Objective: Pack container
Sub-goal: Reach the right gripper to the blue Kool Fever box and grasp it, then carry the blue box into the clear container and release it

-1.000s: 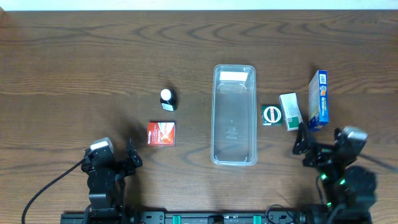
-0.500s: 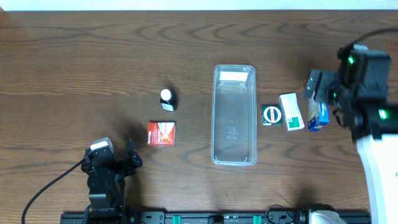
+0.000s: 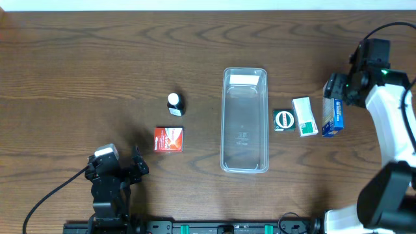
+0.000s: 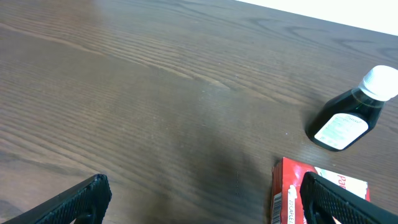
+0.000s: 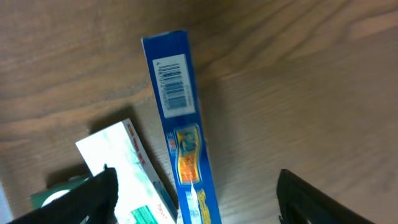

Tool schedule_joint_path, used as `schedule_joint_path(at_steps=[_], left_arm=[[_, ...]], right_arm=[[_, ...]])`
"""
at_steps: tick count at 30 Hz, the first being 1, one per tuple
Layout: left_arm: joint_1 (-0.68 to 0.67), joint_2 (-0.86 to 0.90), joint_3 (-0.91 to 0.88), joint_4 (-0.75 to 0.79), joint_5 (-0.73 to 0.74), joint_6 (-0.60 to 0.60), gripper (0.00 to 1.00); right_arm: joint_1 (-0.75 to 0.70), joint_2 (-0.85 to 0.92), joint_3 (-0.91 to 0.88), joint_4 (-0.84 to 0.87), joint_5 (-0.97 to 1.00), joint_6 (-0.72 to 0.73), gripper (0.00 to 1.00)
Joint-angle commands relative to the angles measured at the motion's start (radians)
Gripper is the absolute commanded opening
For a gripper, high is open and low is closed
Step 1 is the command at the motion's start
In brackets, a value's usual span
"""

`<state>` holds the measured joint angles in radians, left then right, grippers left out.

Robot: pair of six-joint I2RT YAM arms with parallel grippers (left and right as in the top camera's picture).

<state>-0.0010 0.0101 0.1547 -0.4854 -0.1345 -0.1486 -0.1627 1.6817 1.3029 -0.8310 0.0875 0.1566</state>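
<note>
The left arm (image 3: 105,185) sat folded low at the near left edge of the table (image 3: 78,65). The left gripper (image 3: 136,166) pointed toward the far side, its two fingers spread wide over bare wood. Just beyond it and slightly right lay one red box (image 3: 168,139), flat on the table. Farther off stood one small dark bottle (image 3: 175,104) with a white cap; the left wrist view showed it apart from the red box.

Right of these, about mid-table, lay the one container (image 3: 245,120), a long clear tub with its long side running near to far. The wood grain showed through its floor, and a pale label showed at its far end.

Just beside the container's right wall sat one small dark packet (image 3: 283,119) with a white-ringed green circle. One white-and-green box (image 3: 304,116) lay against the packet's right side. One blue box (image 3: 333,116) lay just right of that, standing on its narrow side. That made three boxes, one bottle, one packet and one container.

The right arm (image 3: 390,110) reached out along the far right. The right gripper (image 5: 196,183) hung over the far end of the blue box. In the right wrist view its fingers stood wide apart, with the blue box running between them and neither finger touching it.
</note>
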Motion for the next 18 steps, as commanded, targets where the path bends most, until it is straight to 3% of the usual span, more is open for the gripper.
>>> schedule_joint_path(at_steps=[1, 6, 10, 14, 18], left_arm=[[0.005, -0.003, -0.018, 0.001, -0.008, 0.017, 0.98], [0.005, -0.003, -0.018, 0.001, -0.008, 0.017, 0.98], [0.005, -0.003, -0.018, 0.0, -0.008, 0.017, 0.98], [0.005, -0.003, -0.018, 0.001, -0.008, 0.017, 0.98], [0.005, -0.003, -0.018, 0.001, -0.008, 0.017, 0.98]], right_arm=[[-0.005, 0.051, 0.014, 0.005, -0.025, 0.006, 0.68], [-0.005, 0.1, 0.014, 0.002, -0.025, 0.007, 0.5], [-0.005, 0.099, 0.014, 0.003, -0.024, 0.007, 0.27], [-0.005, 0.084, 0.02, 0.0, -0.025, 0.007, 0.09], [-0.004, 0.019, 0.04, -0.018, -0.072, 0.007, 0.06]])
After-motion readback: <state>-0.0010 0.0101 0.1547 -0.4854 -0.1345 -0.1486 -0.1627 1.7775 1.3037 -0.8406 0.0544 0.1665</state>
